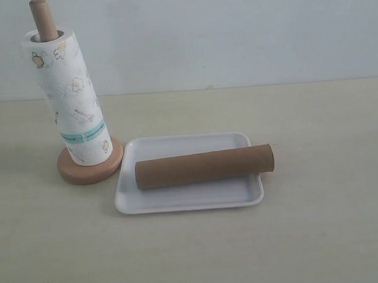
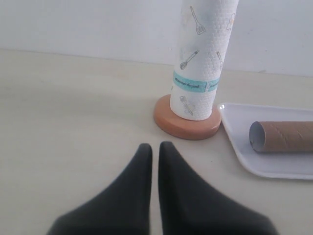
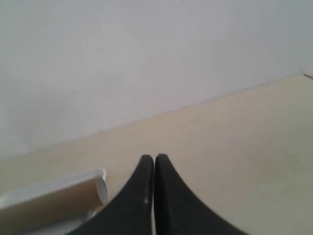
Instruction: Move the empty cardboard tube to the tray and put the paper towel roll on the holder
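The pale cream bench (image 1: 310, 237) runs back to a white wall. Two things rest directly on it: the holder (image 1: 91, 170), standing on its round wooden base at the left, and the tray (image 1: 186, 196), lying flat just beside that base.

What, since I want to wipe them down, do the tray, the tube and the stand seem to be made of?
The tray looks like smooth white plastic, faintly glossy, with moulded rounded corners. The tube looks like matte brown cardboard: hollow end, faint spiral seams. The stand looks like light wood, smooth; whether it is varnished, I cannot tell.
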Motion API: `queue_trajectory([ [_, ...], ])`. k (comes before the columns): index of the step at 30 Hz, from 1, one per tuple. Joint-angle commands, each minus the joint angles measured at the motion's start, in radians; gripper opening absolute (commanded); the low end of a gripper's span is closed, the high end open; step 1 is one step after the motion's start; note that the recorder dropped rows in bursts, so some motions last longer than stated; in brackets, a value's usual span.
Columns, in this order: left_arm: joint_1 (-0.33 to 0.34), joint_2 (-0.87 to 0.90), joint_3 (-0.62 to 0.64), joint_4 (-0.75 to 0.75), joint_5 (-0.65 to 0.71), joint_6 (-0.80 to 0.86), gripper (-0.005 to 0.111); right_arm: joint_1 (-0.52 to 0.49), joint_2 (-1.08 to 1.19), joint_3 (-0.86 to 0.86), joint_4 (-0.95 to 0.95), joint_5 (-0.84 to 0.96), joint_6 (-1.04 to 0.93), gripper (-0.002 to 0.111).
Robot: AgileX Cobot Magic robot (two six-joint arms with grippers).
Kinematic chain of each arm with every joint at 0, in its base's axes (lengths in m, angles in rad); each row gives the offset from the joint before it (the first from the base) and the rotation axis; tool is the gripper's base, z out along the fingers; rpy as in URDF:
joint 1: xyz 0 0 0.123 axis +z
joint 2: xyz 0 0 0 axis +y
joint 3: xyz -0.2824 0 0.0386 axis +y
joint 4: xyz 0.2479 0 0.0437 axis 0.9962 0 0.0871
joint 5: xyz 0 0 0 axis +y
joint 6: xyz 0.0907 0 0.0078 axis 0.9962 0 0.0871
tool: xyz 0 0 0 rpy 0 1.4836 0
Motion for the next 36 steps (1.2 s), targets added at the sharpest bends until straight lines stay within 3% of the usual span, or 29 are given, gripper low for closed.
queue_trajectory([
  [1, 0.003, -0.003, 0.004, 0.001, 0.0, 0.005, 0.004, -0.006, -0.006, -0.001, 0.034, 0.189, -0.234, 0.0],
  [12, 0.003, -0.003, 0.004, 0.001, 0.0, 0.005, 0.004, -0.006, -0.006, -0.001, -0.051, 0.224, -0.261, 0.0],
  [36, 0.003, -0.003, 0.004, 0.001, 0.0, 0.005, 0.004, -0.006, -0.006, -0.001, -0.056, 0.214, -0.259, 0.0],
])
